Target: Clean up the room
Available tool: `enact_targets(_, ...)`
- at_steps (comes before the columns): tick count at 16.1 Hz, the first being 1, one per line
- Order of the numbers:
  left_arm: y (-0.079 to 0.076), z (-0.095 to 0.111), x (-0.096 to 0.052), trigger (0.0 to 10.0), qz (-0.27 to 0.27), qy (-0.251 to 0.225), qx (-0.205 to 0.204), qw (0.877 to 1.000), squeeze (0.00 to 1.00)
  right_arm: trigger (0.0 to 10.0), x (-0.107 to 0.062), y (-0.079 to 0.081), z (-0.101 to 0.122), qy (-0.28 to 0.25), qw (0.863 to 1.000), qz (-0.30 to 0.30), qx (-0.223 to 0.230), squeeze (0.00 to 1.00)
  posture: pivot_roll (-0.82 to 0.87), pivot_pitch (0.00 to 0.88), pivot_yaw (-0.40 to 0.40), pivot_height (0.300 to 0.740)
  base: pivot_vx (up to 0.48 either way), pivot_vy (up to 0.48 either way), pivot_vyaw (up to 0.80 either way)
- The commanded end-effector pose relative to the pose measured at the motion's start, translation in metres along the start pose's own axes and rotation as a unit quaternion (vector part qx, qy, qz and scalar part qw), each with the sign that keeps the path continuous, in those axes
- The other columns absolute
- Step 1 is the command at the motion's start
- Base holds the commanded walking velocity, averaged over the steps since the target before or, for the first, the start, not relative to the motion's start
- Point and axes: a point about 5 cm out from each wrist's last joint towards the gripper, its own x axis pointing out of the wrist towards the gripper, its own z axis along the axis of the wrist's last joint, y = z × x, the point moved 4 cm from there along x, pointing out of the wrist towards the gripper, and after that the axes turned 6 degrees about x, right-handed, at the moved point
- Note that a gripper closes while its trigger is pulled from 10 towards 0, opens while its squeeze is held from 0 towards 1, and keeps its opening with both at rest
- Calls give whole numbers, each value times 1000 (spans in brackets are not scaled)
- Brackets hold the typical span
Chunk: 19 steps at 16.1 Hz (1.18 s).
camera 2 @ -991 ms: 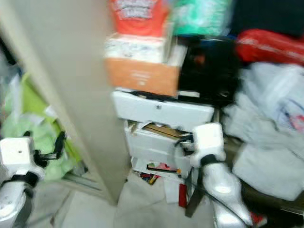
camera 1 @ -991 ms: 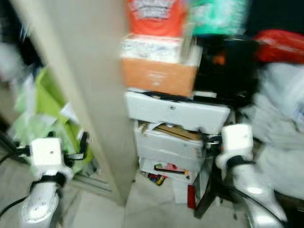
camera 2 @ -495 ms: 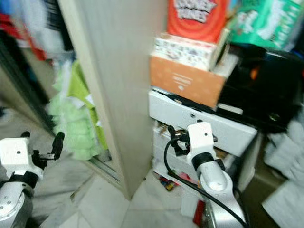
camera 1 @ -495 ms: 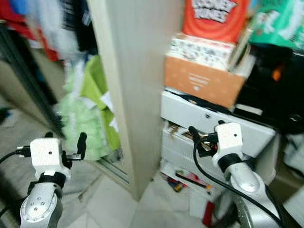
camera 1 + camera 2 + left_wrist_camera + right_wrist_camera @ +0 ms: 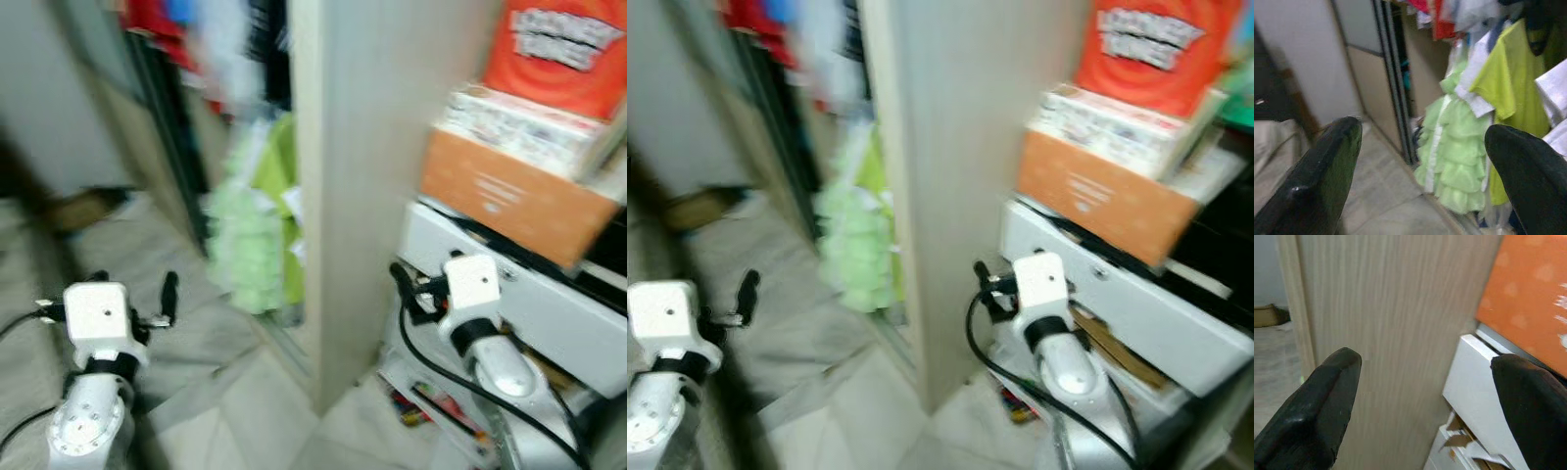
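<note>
1. Left gripper (image 5: pixel 1420 147) & right gripper (image 5: pixel 1420 382): fingers spread wide, both empty.
2. Frilly pale-green dress (image 5: pixel 245 245) hangs mid-frame, beside tall beige wood panel (image 5: pixel 367 166).
3. Probably soft, light, floppy; grab bunched fabric up top.
4. Orange cardboard box (image 5: pixel 514 201) upper right: stiff, likely heavier.

A pale wooden panel (image 5: pixel 377 166) stood at centre — at its nine o'clock hung a frilly green dress (image 5: pixel 247 245), at three o'clock an orange box (image 5: pixel 509 201) sat atop white drawers (image 5: pixel 544 308).
</note>
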Motion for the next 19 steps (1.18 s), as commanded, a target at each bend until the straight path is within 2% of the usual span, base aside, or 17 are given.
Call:
enact_targets(1, 2, 3, 1, 10000, 2, -4, 9, 1000, 0, 10000, 2, 0, 1, -1, 1000, -1, 4, 0, -153, 0, 7, 740, 0, 0, 800)
enact_targets(19, 2, 5, 6, 10000, 14, -11, 10, 1000, 0, 10000, 5, 2, 2, 0, 1000, 9, 6, 0, -154, 0, 3, 740, 0, 0, 800)
